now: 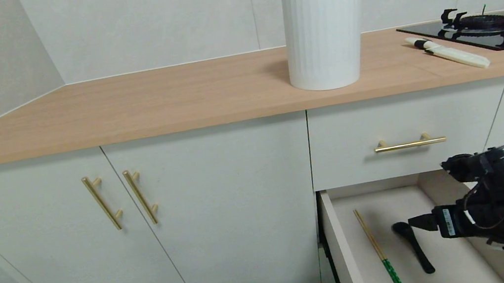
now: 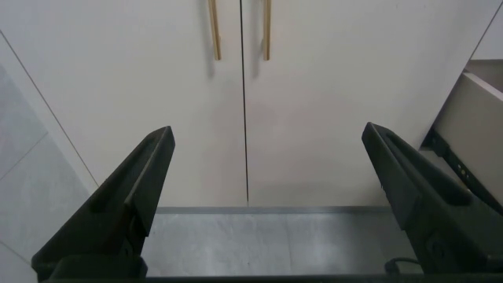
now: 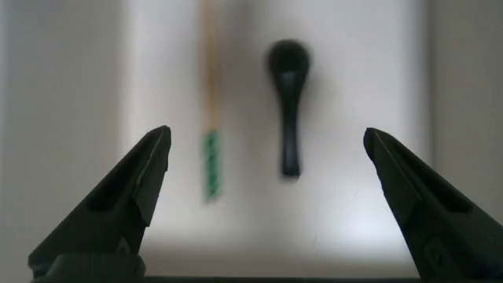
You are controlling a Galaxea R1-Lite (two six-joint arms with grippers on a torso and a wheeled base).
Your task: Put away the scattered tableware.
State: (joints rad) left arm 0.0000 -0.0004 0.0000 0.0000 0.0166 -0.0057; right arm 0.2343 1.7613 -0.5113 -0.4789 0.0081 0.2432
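The left gripper (image 2: pixel 267 134) faces the double cabinet doors (image 1: pixel 212 212), its two fingers spread wide and empty. The doors carry two gold bar handles (image 1: pixel 101 203), side by side. On the wooden counter (image 1: pixel 151 101) above stands one tall white ribbed canister (image 1: pixel 322 28), upright. Right of the doors, one shut drawer front with a single gold handle (image 1: pixel 409 143) sits over one open drawer (image 1: pixel 340 248). Inside the open drawer lie wooden chopsticks (image 1: pixel 378 250) with green ends, so close together that the sticks cannot be counted apart, and just beside them, not touching, one black spoon (image 1: pixel 412 242), roughly parallel. The right gripper (image 3: pixel 267 135) hangs above the drawer over both, its two fingers wide apart, holding nothing. Farther right on the counter lies one long white utensil (image 1: pixel 448 52) with a dark band, next to a black hob (image 1: pixel 490 28).
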